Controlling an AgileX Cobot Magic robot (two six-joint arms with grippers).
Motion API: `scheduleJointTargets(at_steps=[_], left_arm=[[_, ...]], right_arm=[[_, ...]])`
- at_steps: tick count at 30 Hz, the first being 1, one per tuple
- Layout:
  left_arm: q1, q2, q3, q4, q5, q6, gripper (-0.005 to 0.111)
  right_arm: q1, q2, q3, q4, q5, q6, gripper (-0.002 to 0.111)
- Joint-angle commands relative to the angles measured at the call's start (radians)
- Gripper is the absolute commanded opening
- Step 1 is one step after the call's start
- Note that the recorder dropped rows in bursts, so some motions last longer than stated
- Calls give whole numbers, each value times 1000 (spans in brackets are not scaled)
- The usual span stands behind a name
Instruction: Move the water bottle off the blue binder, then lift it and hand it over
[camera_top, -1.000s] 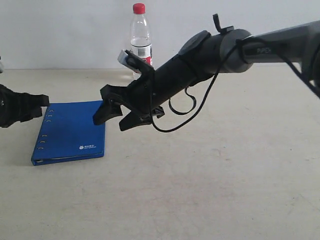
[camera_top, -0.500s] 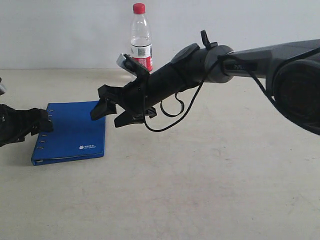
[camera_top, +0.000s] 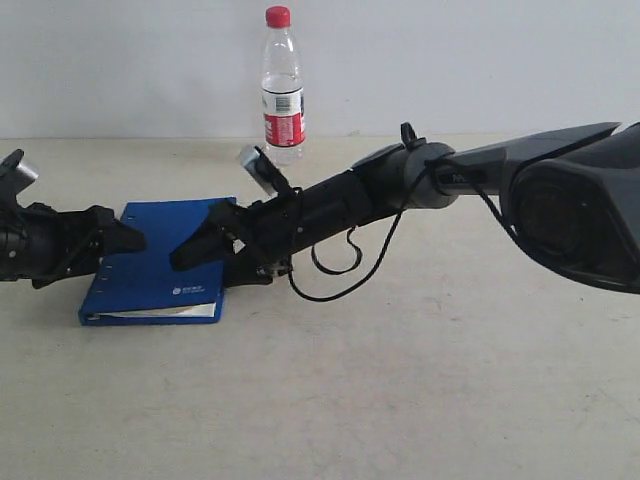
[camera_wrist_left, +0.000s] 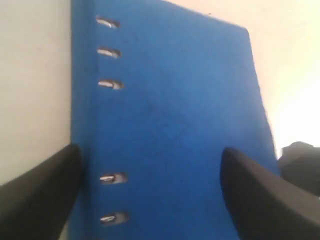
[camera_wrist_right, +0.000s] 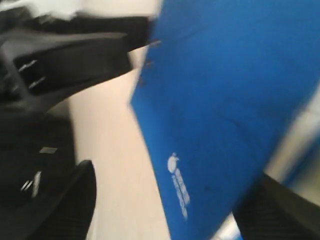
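The water bottle (camera_top: 283, 85), clear with a red cap, stands upright at the back of the table, apart from the blue binder (camera_top: 150, 268). The binder lies flat at the left, with white pages showing along its near edge. My left gripper (camera_top: 125, 240) is open at the spine side, and in the left wrist view the left gripper (camera_wrist_left: 150, 152) straddles the blue cover (camera_wrist_left: 170, 115) and its ring slots. My right gripper (camera_top: 198, 250) is open at the binder's opposite edge; the right wrist view shows the right gripper (camera_wrist_right: 175, 172) spanning the logo corner of the cover (camera_wrist_right: 225, 100).
A black cable (camera_top: 335, 265) loops under the right arm, just above the table. The left gripper's dark body (camera_wrist_right: 70, 55) faces the right wrist camera across the binder. A pale wall runs behind the bottle.
The right gripper dropped and reached left to the binder's edge. The left gripper advanced right onto the spine side. The binder shifted slightly right, and its pages now show.
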Motion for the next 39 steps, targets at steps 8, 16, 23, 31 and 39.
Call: scheduleJointTargets(at_steps=[8,16,23,31,39], left_arm=[[-10,-1,-23,0,28,47,71],[37,-42,-23,0,-164,97,71],[58,10,-23,0,129,277,71],[97,71,-28,0,396,324,67],[231,71,-51,0,631,286,60]], right_arm=[[10,-31,-11,5,74,-104,0],[10,-42,-11,-73,81,-218,0],[10,-113,-11,-103,81,-307,0],[10,-213,-11,-357,81,-238,0],[10,-257,-1,-435,81,-205,0]])
